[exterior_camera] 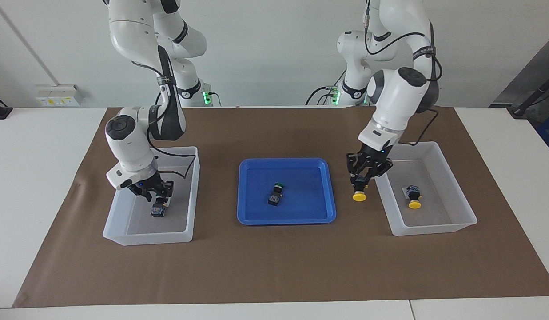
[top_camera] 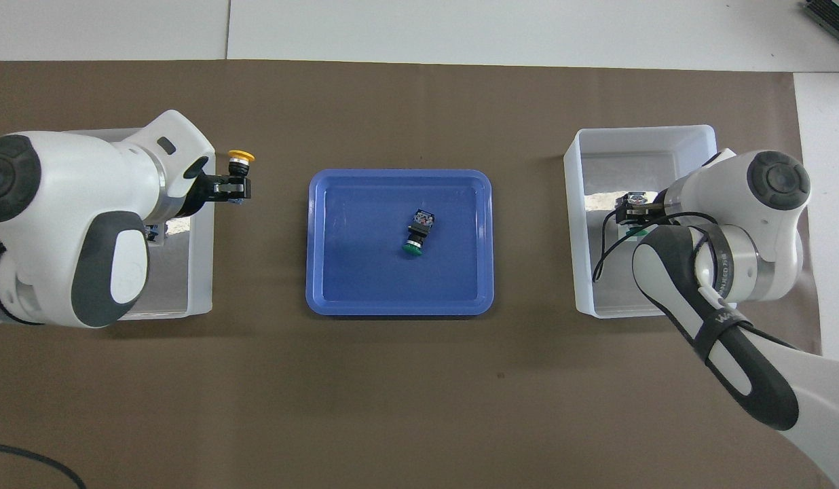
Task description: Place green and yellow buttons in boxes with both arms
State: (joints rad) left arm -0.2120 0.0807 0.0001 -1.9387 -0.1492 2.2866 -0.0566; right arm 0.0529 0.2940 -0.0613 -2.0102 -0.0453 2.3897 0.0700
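My left gripper [exterior_camera: 360, 180] is shut on a yellow button [exterior_camera: 359, 194], cap sideways, over the mat between the blue tray [exterior_camera: 256, 220] and the white box [exterior_camera: 434, 229] at the left arm's end. In the overhead view this gripper [top_camera: 237, 187] shows with the yellow cap [top_camera: 241, 157]. A second yellow button [exterior_camera: 414, 198] lies in that box. My right gripper [exterior_camera: 157, 193] is low inside the other white box [exterior_camera: 123, 235], opening at a green button [exterior_camera: 158, 209]; its green cap [top_camera: 635, 232] shows from overhead. Another green button [exterior_camera: 276, 194] lies in the tray.
A brown mat [exterior_camera: 274, 266] covers the table's middle, with white tabletop around it. The tray sits midway between the two boxes. The right arm's black cable [exterior_camera: 177, 155] hangs into its box.
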